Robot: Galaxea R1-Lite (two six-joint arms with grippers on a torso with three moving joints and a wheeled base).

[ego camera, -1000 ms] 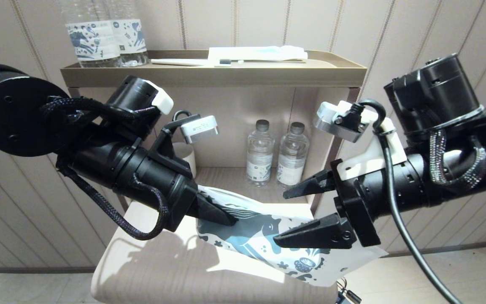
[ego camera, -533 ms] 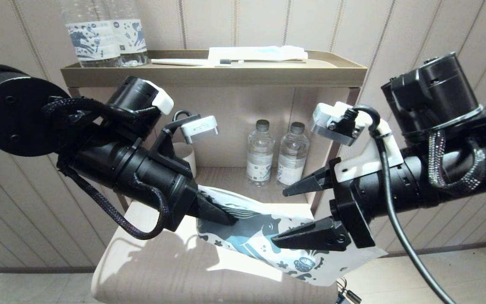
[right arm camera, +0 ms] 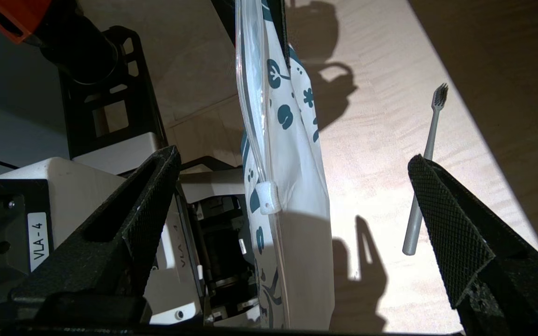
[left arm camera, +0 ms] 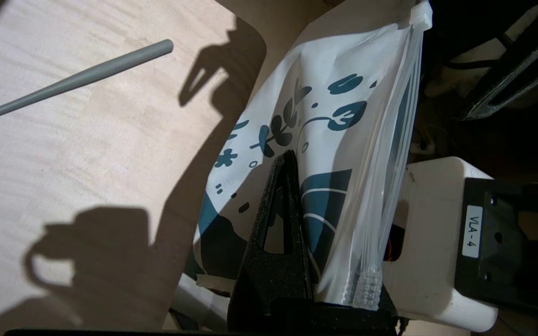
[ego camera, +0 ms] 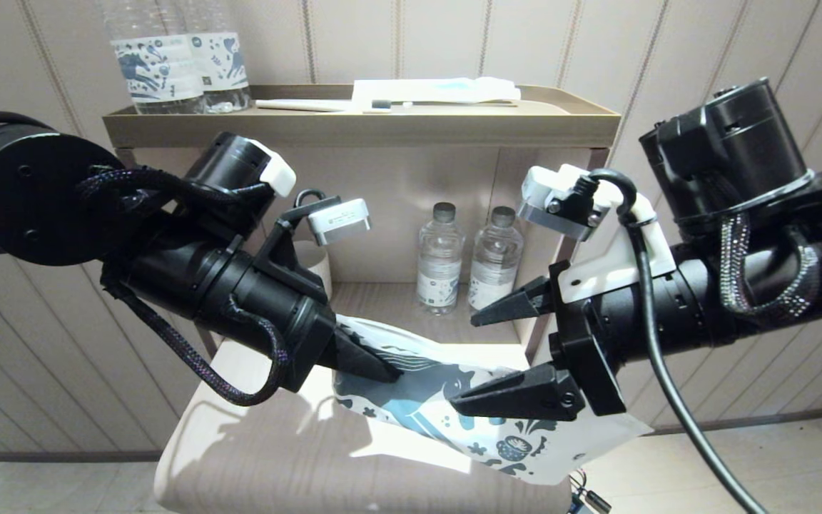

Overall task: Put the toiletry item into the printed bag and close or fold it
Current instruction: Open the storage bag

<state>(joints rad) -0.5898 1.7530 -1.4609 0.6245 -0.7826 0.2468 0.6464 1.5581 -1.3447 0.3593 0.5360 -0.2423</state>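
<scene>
The left claw (ego camera: 372, 368) is clamped on one edge of the printed bag (ego camera: 447, 407), holding it up off the desk (ego camera: 240, 457) so that it hangs slanting between the two arms; in the left wrist view the bag's zip strip (left arm camera: 381, 196) runs along its edge, just beside the pinching finger (left arm camera: 280, 219). Whether anything lies inside the bag cannot be told. The right claw (ego camera: 500, 350) stands with its fingers wide apart, one above and one in front of the bag's other end, gripping nothing. The toothbrush (right arm camera: 425, 172) lies flat on the pale wooden desk, apart from the bag and outside it, its dark bristle head (right arm camera: 440, 95) pointing away from the right claw. Behind, two small water bottles (ego camera: 468, 260) stand in the open shelf compartment (ego camera: 382, 214), and two more bottles (ego camera: 179, 64) stand on the top tray (ego camera: 354, 125) along with a flat white packet (ego camera: 432, 89)
</scene>
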